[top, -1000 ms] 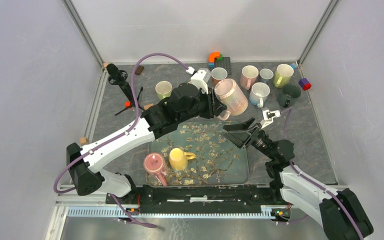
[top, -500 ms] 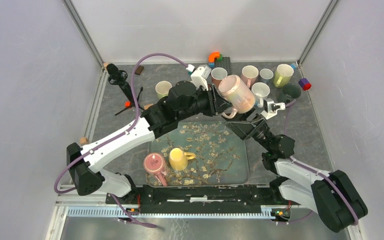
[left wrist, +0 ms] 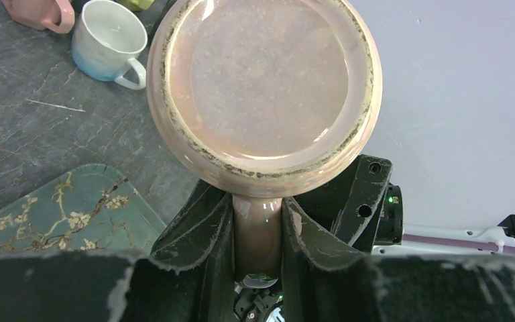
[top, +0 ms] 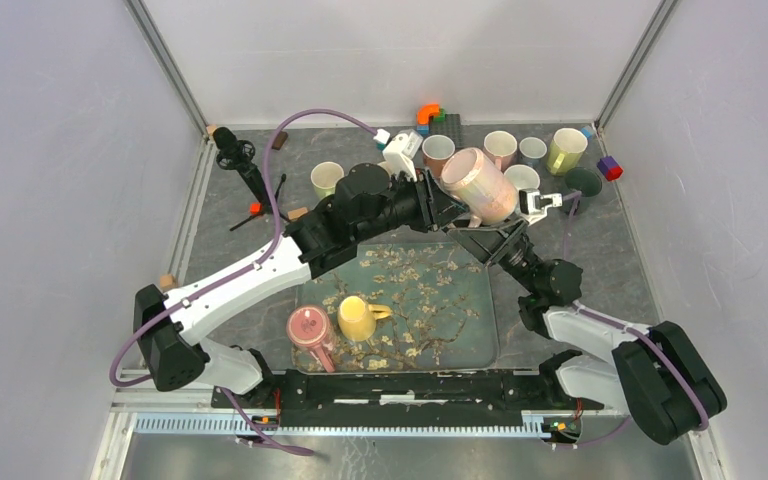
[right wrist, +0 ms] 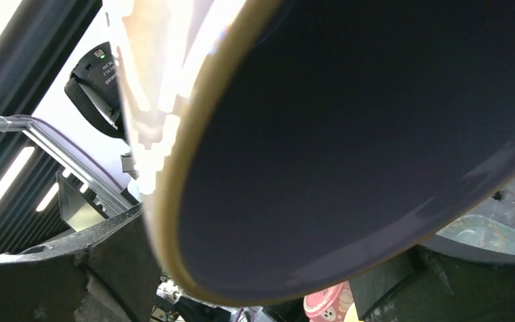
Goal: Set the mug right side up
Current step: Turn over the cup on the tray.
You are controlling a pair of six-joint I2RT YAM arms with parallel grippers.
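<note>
The mug [top: 480,185] is large, pink and speckled, held in the air above the back edge of the tray and tipped on its side. My left gripper [top: 438,208] is shut on its handle [left wrist: 257,228], and the mug's flat base [left wrist: 265,80] faces the left wrist camera. My right gripper [top: 495,232] reaches up from below at the mug's mouth. Its jaws stand open on either side of the rim, and the dark inside of the mug [right wrist: 375,134] fills the right wrist view. One right finger [right wrist: 60,268] shows at lower left, the other at lower right.
A floral teal tray [top: 460,320] carries a yellow mug [top: 358,318] standing upside down and a pink lidded cup [top: 308,328]. Several mugs [top: 500,148] stand in a row at the back right. Toy bricks [top: 430,115] and a black stand [top: 245,165] lie at the back.
The left arm moved the mug slightly to the right and turned it a little. The right arm rose to meet it, bringing its open fingers around the mug's mouth.
</note>
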